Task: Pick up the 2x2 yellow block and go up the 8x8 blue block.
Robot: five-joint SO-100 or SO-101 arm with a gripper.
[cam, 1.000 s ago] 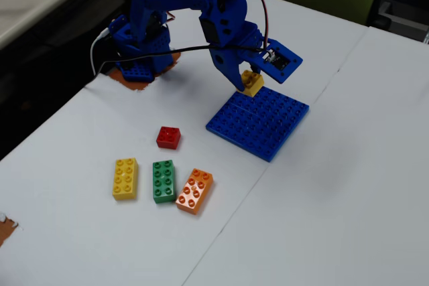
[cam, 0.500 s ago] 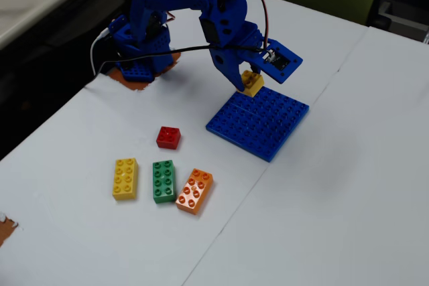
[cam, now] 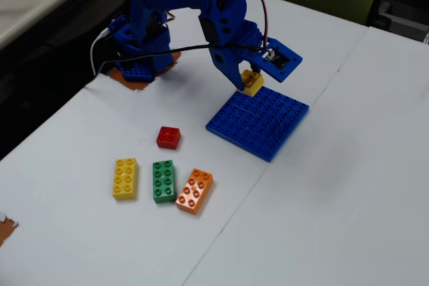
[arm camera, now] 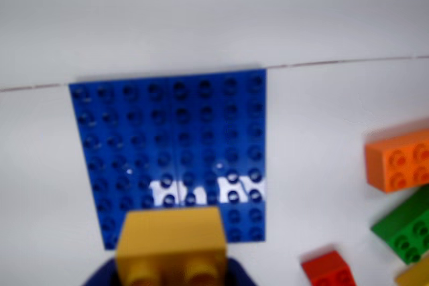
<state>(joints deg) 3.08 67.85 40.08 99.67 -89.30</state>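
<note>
My gripper is shut on the 2x2 yellow block and holds it in the air just above the far edge of the 8x8 blue block. In the wrist view the yellow block fills the bottom middle, studs toward the camera, with the blue jaws on either side of it. The blue baseplate lies flat on the white table right beyond it, with nothing on it.
A red 2x2 brick, a long yellow brick, a green brick and an orange brick lie left of the baseplate in the fixed view. The arm's base stands at the table's far left edge.
</note>
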